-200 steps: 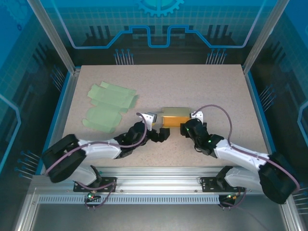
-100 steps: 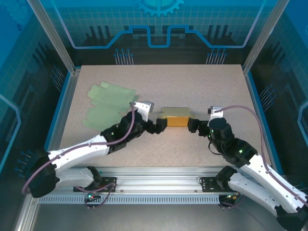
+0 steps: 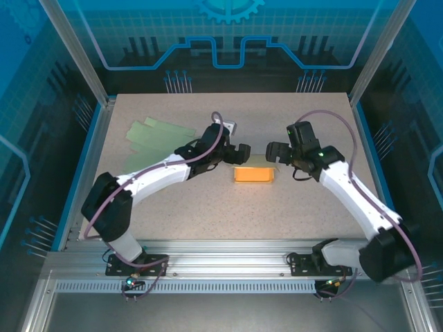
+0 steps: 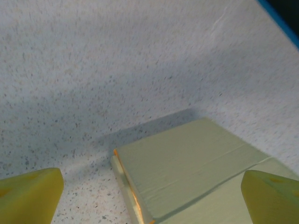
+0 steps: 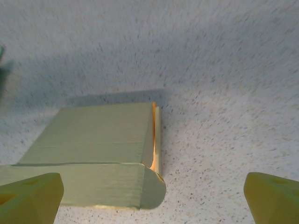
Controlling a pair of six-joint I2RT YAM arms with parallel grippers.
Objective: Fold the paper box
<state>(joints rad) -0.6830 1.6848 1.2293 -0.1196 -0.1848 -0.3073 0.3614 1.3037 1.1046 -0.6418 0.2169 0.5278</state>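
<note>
The paper box [image 3: 254, 173] lies only partly folded near the middle of the desk [image 3: 311, 117], pale green with an orange side. The left hand [image 3: 234, 153] hovers just beyond its left end, jaws wide and empty. The right hand [image 3: 276, 153] hovers off its right end, equally wide, holding nothing. Flat green sheets [image 3: 158, 135] lie well apart, far left.

I've pulled both arms up and back off the ends of the paper box [image 3: 254, 173], so the left gripper [image 3: 239, 153] and right gripper [image 3: 273, 153] now hang spread wide above it, the box lying loose ahead of each pair of jaws.
</note>
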